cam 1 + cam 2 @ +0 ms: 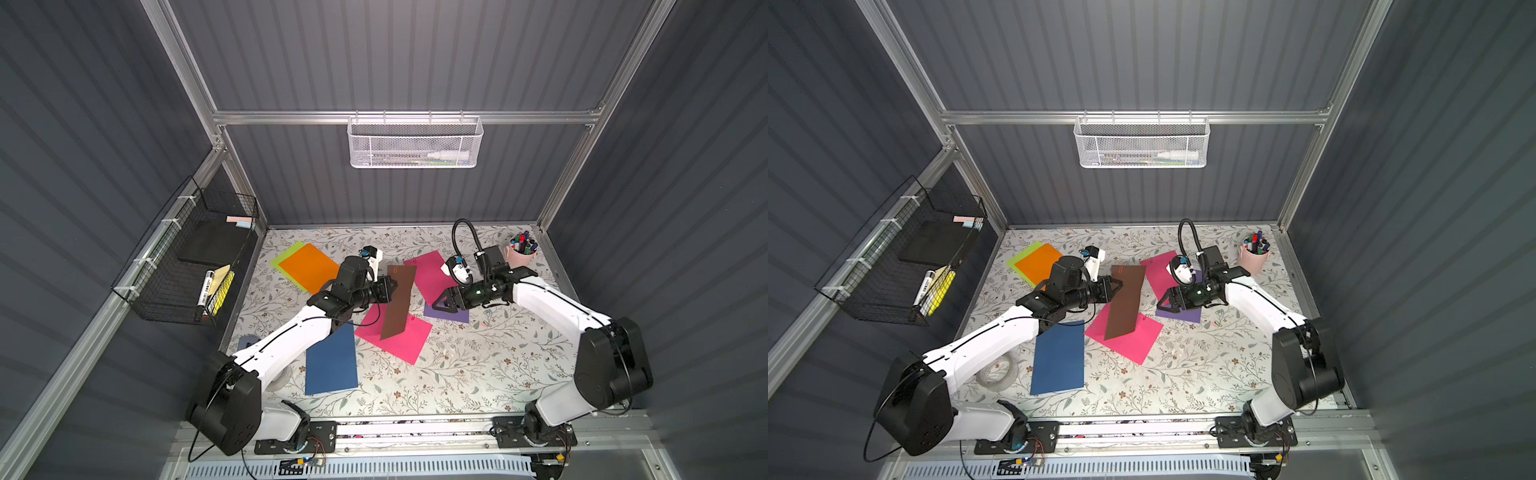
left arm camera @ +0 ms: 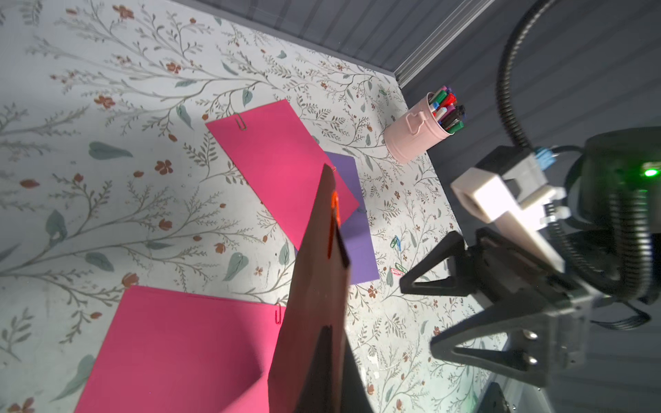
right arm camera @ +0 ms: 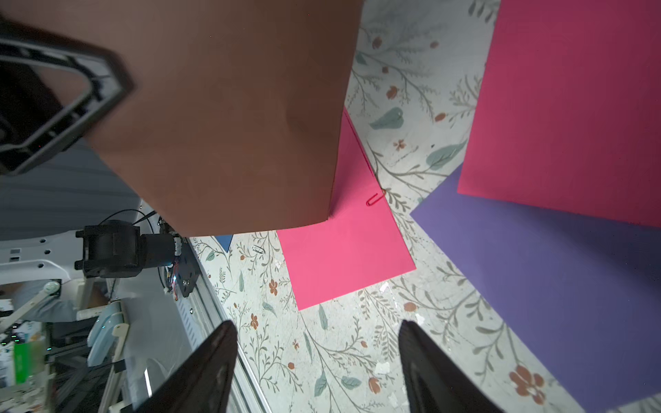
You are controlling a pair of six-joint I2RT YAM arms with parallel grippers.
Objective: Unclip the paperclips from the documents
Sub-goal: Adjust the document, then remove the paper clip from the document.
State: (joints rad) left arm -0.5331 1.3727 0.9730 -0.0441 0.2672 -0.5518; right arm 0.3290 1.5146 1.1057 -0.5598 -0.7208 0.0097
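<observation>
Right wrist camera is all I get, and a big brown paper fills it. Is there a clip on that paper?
Observer: Yes. The brown paper has an orange clip near its far end, outside your view.
Operator: Are any clips lying loose?
Observer: A few loose clips lie on the table beside the purple paper.
</observation>
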